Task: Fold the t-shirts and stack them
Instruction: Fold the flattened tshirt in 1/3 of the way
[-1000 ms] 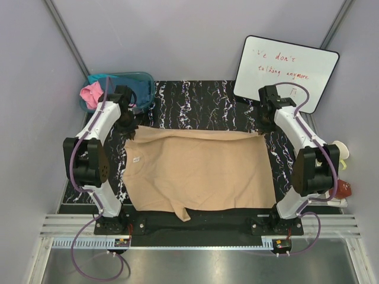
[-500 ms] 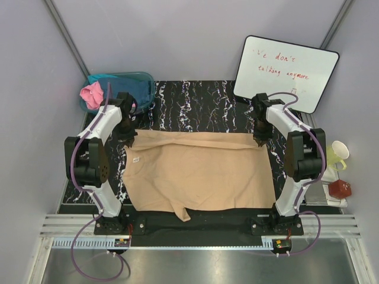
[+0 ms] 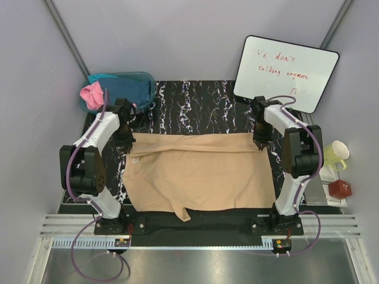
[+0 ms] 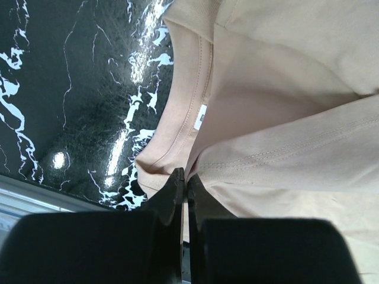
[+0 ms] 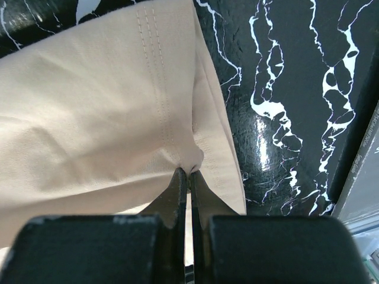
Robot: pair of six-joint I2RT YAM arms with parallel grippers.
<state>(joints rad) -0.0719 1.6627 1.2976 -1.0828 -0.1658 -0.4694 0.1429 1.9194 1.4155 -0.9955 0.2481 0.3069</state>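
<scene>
**Fold of the first shirt, in hand.** The tan t-shirt [image 3: 201, 171] lies spread across the middle of the table [image 3: 195, 97], with its collar toward my left arm. My left gripper [image 4: 185, 180] is pinched tight on a doubled layer of cloth beside the collar. My right gripper [image 5: 188, 173] is pinched tight on the far hem corner.

I judge that the far edge is to fold toward me. Next, both grippers must let go, leaving the narrow fold near the far edge.

Bare table lies beyond the shirt. The whiteboard [image 3: 287, 68] and mug [image 3: 335, 155] crowd the right side. The pink t-shirt [image 3: 90, 94] hangs at the tub [image 3: 148, 83] at far left. The blue cloth inside is possibly another shirt.
</scene>
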